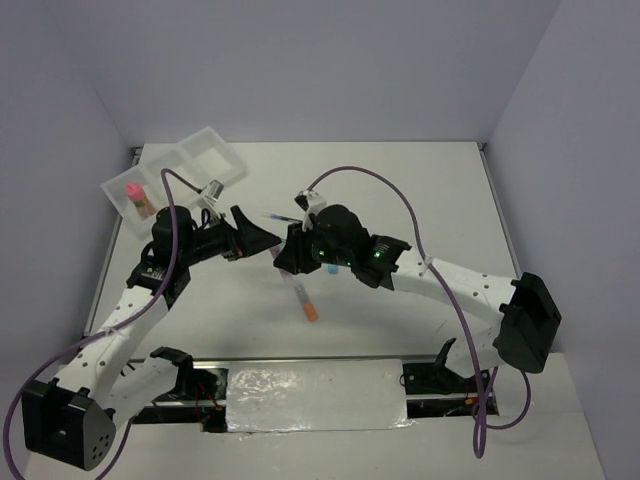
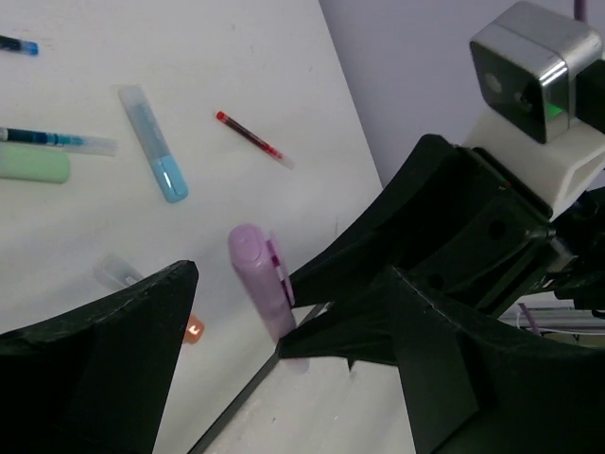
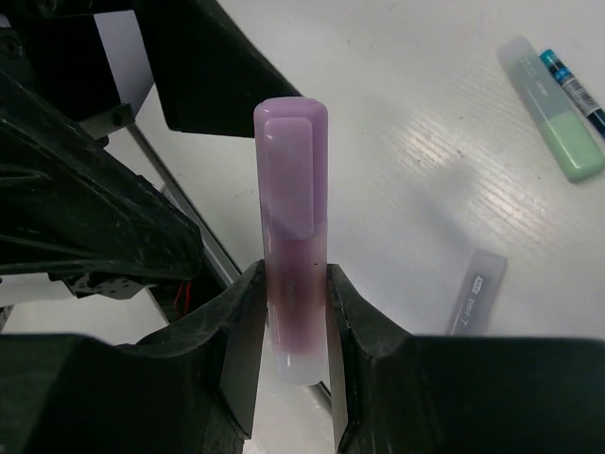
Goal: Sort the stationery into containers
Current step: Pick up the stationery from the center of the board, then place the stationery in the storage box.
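My right gripper [image 3: 293, 312] is shut on a lilac marker [image 3: 291, 189], holding it by its clear end above the table. In the left wrist view the same lilac marker [image 2: 260, 279] sits between the wide open jaws of my left gripper [image 2: 288, 274], untouched by them. Both grippers meet mid-table, left gripper [image 1: 266, 240] facing right gripper [image 1: 286, 256]. The white tray [image 1: 215, 140] lies far left, with a pink cylinder [image 1: 133, 190] in its near compartment. On the table lie a blue marker [image 2: 156, 147], a red pen [image 2: 250, 137], a green-capped marker [image 3: 558, 113], a dark-blue pen [image 3: 572, 85] and an orange marker [image 1: 305, 298].
A strip of shiny foil [image 1: 315, 398] covers the near edge between the arm bases. The right arm's purple cable [image 1: 400, 200] loops over the middle of the table. Grey walls close in the table's left, back and right sides.
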Robot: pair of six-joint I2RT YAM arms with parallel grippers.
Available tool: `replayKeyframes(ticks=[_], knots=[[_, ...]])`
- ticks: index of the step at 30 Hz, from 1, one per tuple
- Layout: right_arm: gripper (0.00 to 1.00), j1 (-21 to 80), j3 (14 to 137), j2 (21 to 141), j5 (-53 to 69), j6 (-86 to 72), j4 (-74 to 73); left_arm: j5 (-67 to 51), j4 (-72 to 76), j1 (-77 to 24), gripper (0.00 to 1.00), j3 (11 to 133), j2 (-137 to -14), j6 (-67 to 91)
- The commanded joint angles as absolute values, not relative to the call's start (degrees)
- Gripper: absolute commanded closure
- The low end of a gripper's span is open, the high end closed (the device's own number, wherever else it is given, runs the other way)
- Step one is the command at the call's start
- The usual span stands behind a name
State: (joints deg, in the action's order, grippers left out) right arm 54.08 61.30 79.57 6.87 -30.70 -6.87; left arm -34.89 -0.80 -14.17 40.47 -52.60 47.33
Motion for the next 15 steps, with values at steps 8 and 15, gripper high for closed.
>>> replayKeyframes(ticks=[8, 15], knots=[[1.00, 55.81, 65.21, 79.45, 6.51, -31.99, -2.11, -36.21, 7.55, -15.38, 0.56, 40.08, -57.92, 49.74], [0.53, 55.64, 70.31, 82.18, 1.16, -30.41, -7.63, -28.34, 1.44, -15.64, 0.95, 43.05, -59.58, 45.98]])
